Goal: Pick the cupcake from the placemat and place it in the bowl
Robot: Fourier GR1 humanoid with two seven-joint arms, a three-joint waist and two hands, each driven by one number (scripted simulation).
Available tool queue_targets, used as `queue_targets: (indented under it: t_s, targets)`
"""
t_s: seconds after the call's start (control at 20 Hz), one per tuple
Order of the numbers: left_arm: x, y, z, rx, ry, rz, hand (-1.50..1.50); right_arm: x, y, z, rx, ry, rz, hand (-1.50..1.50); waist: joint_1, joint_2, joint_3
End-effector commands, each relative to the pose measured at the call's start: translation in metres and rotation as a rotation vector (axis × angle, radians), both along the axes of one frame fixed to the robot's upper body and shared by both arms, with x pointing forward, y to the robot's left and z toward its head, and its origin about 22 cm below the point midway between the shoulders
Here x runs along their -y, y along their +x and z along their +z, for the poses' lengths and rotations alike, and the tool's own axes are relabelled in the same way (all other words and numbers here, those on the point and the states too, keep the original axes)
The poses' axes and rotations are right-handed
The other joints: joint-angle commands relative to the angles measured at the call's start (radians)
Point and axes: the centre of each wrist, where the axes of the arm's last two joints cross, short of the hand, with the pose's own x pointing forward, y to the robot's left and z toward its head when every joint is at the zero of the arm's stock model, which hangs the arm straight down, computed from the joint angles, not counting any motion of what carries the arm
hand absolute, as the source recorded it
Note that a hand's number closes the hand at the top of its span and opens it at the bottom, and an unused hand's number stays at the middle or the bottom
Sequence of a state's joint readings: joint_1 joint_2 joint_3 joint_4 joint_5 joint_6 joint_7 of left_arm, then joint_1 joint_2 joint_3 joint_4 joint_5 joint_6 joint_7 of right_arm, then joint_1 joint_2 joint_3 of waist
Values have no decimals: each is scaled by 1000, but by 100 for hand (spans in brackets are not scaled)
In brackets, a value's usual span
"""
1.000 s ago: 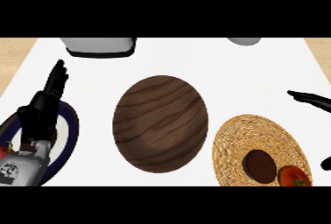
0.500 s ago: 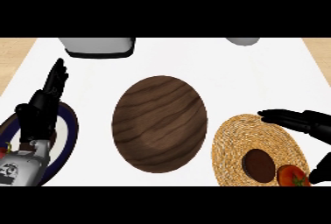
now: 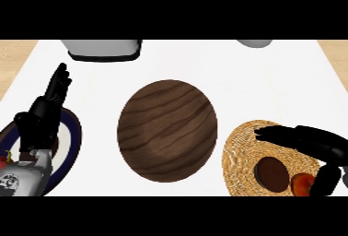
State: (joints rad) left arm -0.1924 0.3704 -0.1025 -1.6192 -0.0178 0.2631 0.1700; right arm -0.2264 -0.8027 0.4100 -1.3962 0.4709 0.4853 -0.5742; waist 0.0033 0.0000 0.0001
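Right robot hand [image 3: 309, 143], fingers spread, grasping nothing, reaches toward brown cupcake [image 3: 271, 172] on round woven straw placemat [image 3: 241, 156], still approaching; dark wooden bowl [image 3: 167, 130] waits beside.

a single head view looks steeply down on the white table [image 3: 272, 78] from the near side, facing away from the robot. it sits close, with the forearms entering from the near edge at left and right.

Blue-rimmed plate [image 3: 71, 138] at left; grey appliance [image 3: 102, 48] at top.
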Motion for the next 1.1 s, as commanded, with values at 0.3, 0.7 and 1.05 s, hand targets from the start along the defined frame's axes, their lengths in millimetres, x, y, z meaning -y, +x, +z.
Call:
queue_targets:
  t_s: [0.3,0.7,1.05]
  targets:
    - [-5,8,-4,5,13,28,0,-37,14,-38,-33,-8,-7,-150,1,1,0]
    - [-3,-2,1,-1,6,3,0,-37,6,-60,-26,-45,36,-150,2,0,0]
    - [2,15,1,-10,12,3,0,-37,12,-73,102,-14,111,150,-1,1,0]
